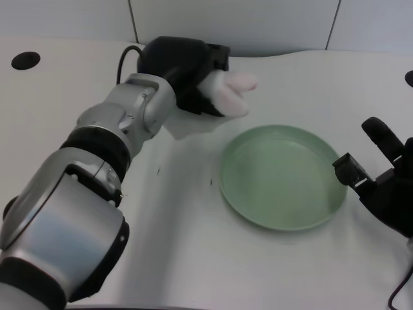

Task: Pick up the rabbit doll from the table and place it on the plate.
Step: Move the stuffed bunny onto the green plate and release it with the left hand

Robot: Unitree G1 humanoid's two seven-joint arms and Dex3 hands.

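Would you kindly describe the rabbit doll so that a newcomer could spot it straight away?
Start at the green plate in the middle of the white table, then look just beyond its upper left rim. There the left robot hand grips the rabbit doll. It is the only soft, pale pink-and-white thing, poking out of the black fingers toward the right.

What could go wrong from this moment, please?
The black left hand covers most of the white plush rabbit doll; only its ears and some of its body stick out, so the grip may be shallow and the doll might slip. The round green plate has a raised rim, which a low carry could perhaps catch and push.
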